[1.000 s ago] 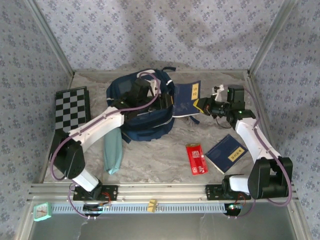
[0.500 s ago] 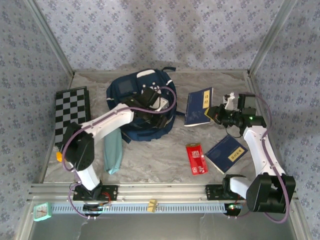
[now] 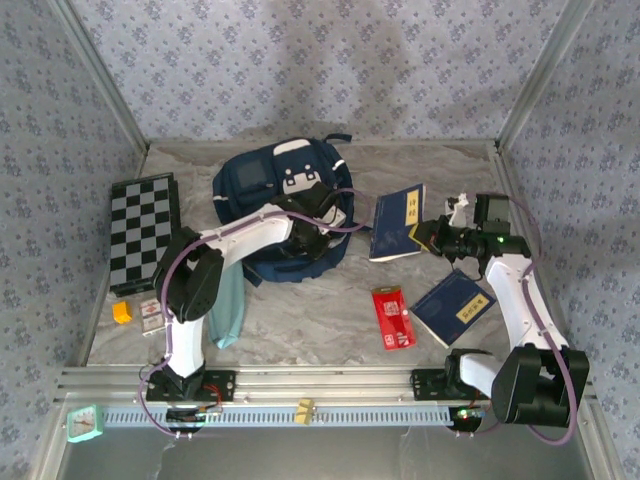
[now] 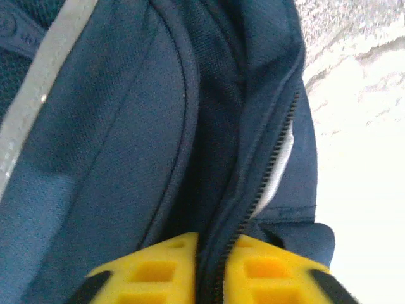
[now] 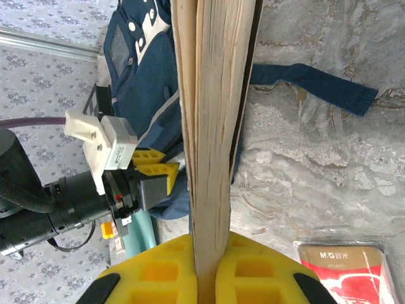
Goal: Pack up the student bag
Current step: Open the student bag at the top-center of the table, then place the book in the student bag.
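The student bag (image 3: 262,185) is a big navy backpack lying at the back middle of the table, its white buckle panel facing up. My left gripper (image 3: 316,222) reaches over the bag's right side and is shut on its zipper edge (image 4: 253,177), pinched between the yellow fingers (image 4: 158,266). My right gripper (image 3: 422,236) holds a navy book (image 3: 397,218) tilted up just right of the bag. In the right wrist view the book's page edge (image 5: 212,95) runs between the shut jaws, with the left gripper (image 5: 152,174) and the bag (image 5: 139,63) behind it.
A chessboard (image 3: 143,225) lies at the left. A teal pouch (image 3: 227,305) lies in front of the bag. A red packet (image 3: 393,317) and a second navy book (image 3: 455,305) lie front right. A small orange block (image 3: 122,312) sits front left. A bag strap (image 5: 316,85) trails on the table.
My left gripper moved down to the bag and closed on its zipper edge. My right gripper carried the book a little to the right, away from the bag.
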